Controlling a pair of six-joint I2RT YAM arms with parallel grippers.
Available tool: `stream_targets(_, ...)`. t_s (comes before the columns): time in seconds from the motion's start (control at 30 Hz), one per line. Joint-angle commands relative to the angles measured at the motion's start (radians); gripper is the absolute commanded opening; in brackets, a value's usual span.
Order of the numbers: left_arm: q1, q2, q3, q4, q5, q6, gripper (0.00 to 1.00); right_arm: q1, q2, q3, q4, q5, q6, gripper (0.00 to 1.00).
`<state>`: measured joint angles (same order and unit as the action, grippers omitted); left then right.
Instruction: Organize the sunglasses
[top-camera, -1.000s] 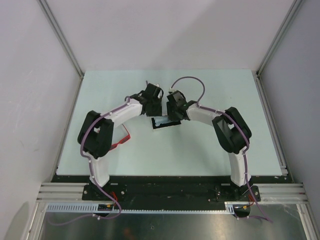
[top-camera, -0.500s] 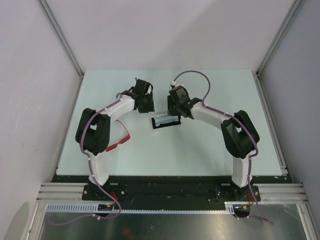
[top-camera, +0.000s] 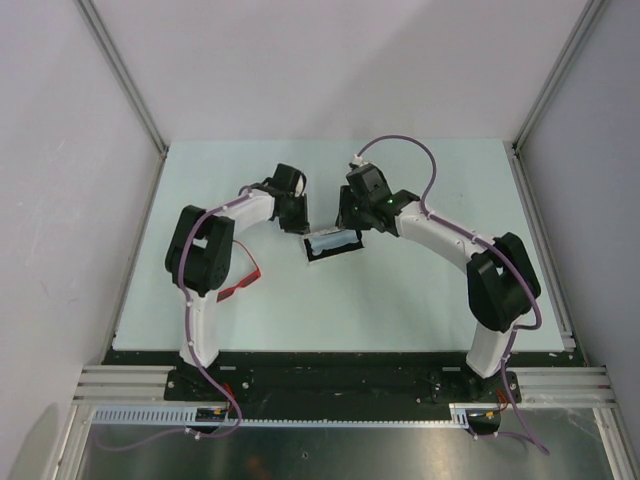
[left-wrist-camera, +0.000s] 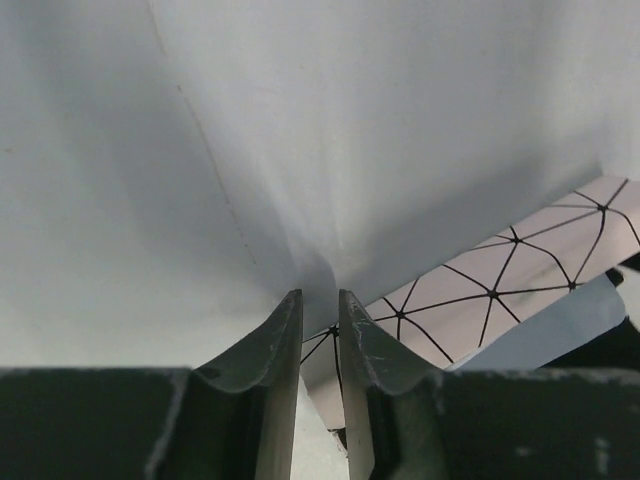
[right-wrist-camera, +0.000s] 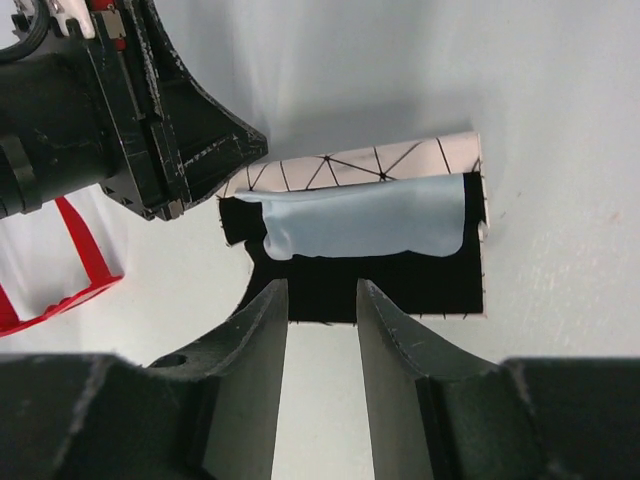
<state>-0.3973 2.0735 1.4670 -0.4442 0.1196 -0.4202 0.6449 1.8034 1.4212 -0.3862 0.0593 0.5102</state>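
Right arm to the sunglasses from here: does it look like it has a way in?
Probably not directly. The sunglasses lie partly under the left arm, and the left gripper and the open case sit between them and the right gripper.

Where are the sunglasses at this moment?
In the top view the sunglasses lie on the left half of the table, partly hidden by the left arm, to the left of the open case.
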Motion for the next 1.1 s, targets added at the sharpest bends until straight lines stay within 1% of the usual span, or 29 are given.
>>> stream_targets(0.0, -0.02, -0.015, -0.028, 0.004, 0.087, 0.061, 0.25, -0.048, -0.065, -0.004, -0.1, -0.047, 0.094, 0.38)
stream_targets(0.07, -0.031, -0.041, -0.056, 0.009, 0.092, 0.058, 0.24, -0.065, -0.072, -0.004, -0.124, -0.102, 0.116, 0.39)
stream_targets(0.3, -0.097, -0.131, -0.184, 0.039, 0.106, 0.057, 0.24, -0.12, -0.084, -0.004, -0.171, -0.2, 0.241, 0.38)
stream_targets(0.33, -0.106, -0.141, -0.195, 0.041, 0.109, 0.055, 0.24, -0.125, -0.082, -0.004, -0.169, -0.226, 0.249, 0.38)
stream_targets(0.47, -0.147, -0.184, -0.252, 0.056, 0.112, 0.038, 0.24, -0.12, -0.072, -0.005, -0.164, -0.239, 0.269, 0.34)
stream_targets(0.6, -0.15, -0.205, -0.292, 0.062, 0.095, 0.031, 0.23, -0.123, -0.044, -0.013, -0.149, -0.291, 0.324, 0.31)
stream_targets(0.83, -0.149, -0.24, -0.301, 0.062, 0.045, 0.006, 0.24, -0.119, 0.013, -0.022, -0.143, -0.355, 0.528, 0.33)
stream_targets(0.87, -0.149, -0.243, -0.303, 0.064, 0.04, 0.001, 0.24, -0.116, 0.025, -0.022, -0.143, -0.364, 0.58, 0.33)
stream_targets(0.93, -0.149, -0.248, -0.303, 0.067, 0.031, 0.001, 0.25, -0.097, 0.056, -0.022, -0.143, -0.359, 0.623, 0.34)
stream_targets(1.07, -0.15, -0.256, -0.306, 0.076, 0.009, -0.002, 0.25, -0.053, 0.074, -0.024, -0.177, -0.242, 0.749, 0.37)
